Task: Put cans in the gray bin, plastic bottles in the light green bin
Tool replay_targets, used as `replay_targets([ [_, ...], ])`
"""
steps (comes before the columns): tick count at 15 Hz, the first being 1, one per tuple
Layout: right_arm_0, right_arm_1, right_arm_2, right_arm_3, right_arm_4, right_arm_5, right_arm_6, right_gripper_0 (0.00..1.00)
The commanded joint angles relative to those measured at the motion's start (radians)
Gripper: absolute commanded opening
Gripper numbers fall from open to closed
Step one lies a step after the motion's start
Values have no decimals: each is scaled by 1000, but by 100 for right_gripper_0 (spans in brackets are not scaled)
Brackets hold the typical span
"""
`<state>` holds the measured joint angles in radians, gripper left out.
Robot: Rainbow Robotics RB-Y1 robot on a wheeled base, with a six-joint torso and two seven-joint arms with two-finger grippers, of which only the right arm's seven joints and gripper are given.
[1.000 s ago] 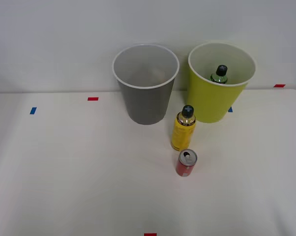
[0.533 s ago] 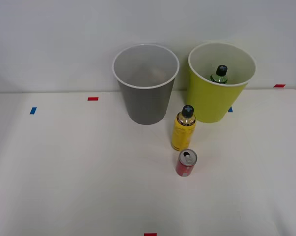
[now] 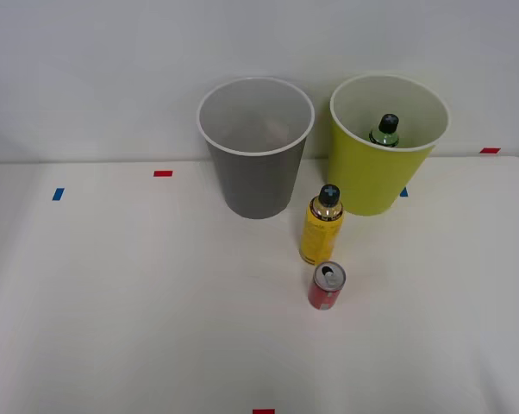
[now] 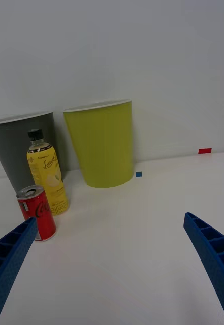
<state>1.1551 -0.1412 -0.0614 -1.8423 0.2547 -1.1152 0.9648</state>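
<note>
Only the black cap and neck of the dark green plastic bottle (image 3: 384, 130) are seen inside the round yellow-green bin (image 3: 376, 181). The ribbed blue right gripper (image 4: 112, 264) is spread wide, empty. The yellow black-capped bottle (image 3: 322, 226) and red can (image 3: 327, 286) are stood near the tapered gray bin (image 3: 258, 177).

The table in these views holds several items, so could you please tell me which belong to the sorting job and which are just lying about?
Job:
gray bin
light green bin
green bottle, inside it
yellow bottle
red can
right gripper, open

Lying about:
red tape marks
blue tape marks
</note>
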Motion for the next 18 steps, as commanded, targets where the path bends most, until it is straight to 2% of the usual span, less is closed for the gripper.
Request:
replay_targets([
  [1, 0, 0, 0, 0, 0, 0, 0, 100],
  [18, 0, 0, 0, 0, 0, 0, 0, 100],
])
